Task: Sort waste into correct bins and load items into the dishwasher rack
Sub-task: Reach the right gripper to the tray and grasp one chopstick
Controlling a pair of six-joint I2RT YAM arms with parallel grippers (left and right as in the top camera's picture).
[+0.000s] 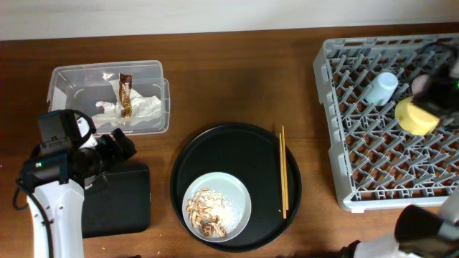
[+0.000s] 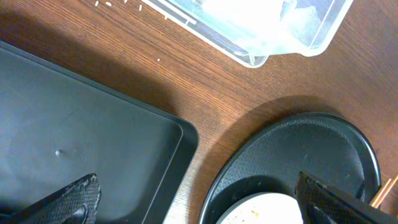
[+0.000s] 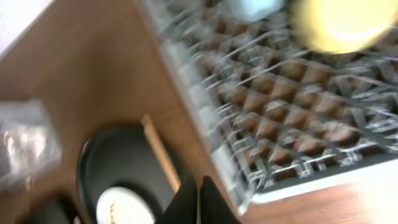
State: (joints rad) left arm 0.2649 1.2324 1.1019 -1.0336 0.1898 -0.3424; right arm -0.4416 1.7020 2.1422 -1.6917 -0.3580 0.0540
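Observation:
The napkin (image 1: 140, 109) and the wrapper (image 1: 126, 93) lie in the clear tub (image 1: 107, 67). Food scraps (image 1: 204, 215) sit on the grey plate (image 1: 226, 188) in the round tray, with the chopsticks (image 1: 284, 172) to their right. The light-blue cup (image 1: 380, 87) and the yellow bowl (image 1: 416, 116) are in the rack (image 1: 324, 107). The pink cup is partly hidden by my right gripper. My left gripper (image 2: 202, 205) is open and empty, between the black rectangular tray (image 2: 74, 112) and the plate (image 2: 261, 211). My right gripper (image 3: 199, 196) is shut and empty, in a blurred view over the rack's right side.
The large round black tray (image 1: 237, 132) sits mid-table. The black rectangular tray (image 1: 122, 201) lies under my left arm. My right arm (image 1: 439, 87) shows blurred over the rack's right side. Bare wood lies between the tub and the rack.

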